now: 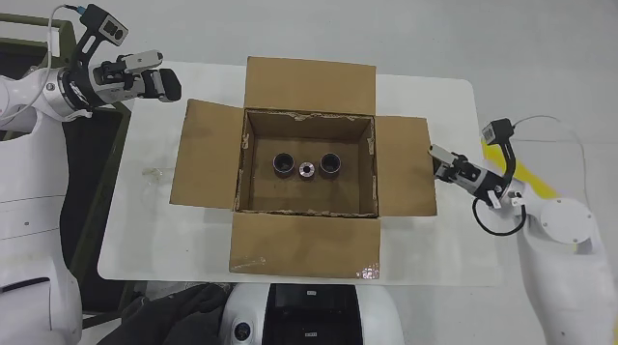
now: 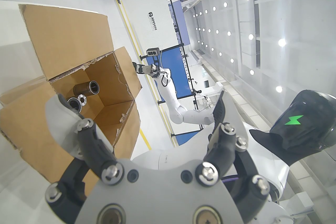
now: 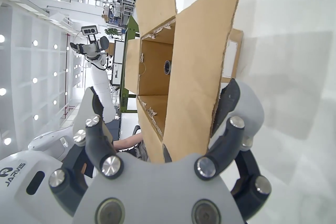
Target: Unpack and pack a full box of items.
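Observation:
An open cardboard box stands in the middle of the white table with all its flaps spread out. On its floor lie two dark metal cylinders with a small silver ring part between them. The same parts appear in the left wrist view: cylinder, ring part. My left gripper hovers open and empty beyond the box's far left corner. My right gripper is open at the right flap, whose outer edge lies between its fingers.
A dark green bin stands against the table's left side. A person in dark clothes is below the table's front edge. Bare table strips run left and right of the box flaps.

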Tool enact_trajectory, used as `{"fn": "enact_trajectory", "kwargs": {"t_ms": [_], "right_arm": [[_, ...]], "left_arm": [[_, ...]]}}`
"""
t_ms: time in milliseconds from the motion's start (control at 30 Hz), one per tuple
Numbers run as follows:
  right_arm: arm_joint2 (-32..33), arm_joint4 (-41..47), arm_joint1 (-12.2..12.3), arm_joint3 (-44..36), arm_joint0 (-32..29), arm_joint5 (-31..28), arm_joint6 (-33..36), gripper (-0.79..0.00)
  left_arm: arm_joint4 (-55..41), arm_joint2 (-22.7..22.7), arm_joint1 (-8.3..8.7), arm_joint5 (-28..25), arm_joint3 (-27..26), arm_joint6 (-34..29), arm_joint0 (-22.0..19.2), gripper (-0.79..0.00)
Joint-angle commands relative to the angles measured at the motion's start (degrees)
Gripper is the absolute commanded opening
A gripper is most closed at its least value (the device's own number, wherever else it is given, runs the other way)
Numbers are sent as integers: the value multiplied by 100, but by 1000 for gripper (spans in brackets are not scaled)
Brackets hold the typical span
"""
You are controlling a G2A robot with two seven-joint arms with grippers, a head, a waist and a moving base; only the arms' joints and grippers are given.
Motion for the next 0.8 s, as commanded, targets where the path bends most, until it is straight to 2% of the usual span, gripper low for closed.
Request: {"fn": "enact_trajectory", "kwargs": {"t_ms": [0, 500, 767], "right_arm": [[19, 120, 10, -108, -28, -17, 39, 0], [-15, 609, 98, -1006, -70, -141, 365, 0], [-482, 366, 123, -1441, 131, 18, 457, 0]], "left_arm": [[0, 0, 0, 0, 0, 0, 0, 0], [0, 0, 0, 0, 0, 0, 0, 0], [0, 0, 0, 0, 0, 0, 0, 0]]}}
